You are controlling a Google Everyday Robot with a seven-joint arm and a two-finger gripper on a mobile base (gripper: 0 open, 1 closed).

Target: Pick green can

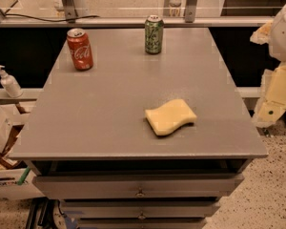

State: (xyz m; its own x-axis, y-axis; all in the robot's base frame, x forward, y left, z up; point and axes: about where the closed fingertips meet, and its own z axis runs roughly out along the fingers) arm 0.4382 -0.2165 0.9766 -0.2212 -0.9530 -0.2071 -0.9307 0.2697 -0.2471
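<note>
Dark green slim aluminium can (pixel 154 35) stands upright at the far edge of the grey table (pixel 124 94), well left of and beyond the cream gripper (pixel 275 97), whose state cannot be told.

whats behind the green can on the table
Behind the green can comes the far edge of the table, then a rail and a glass panel. The can hides the edge right behind it. The gripper hangs right of the table.
</note>
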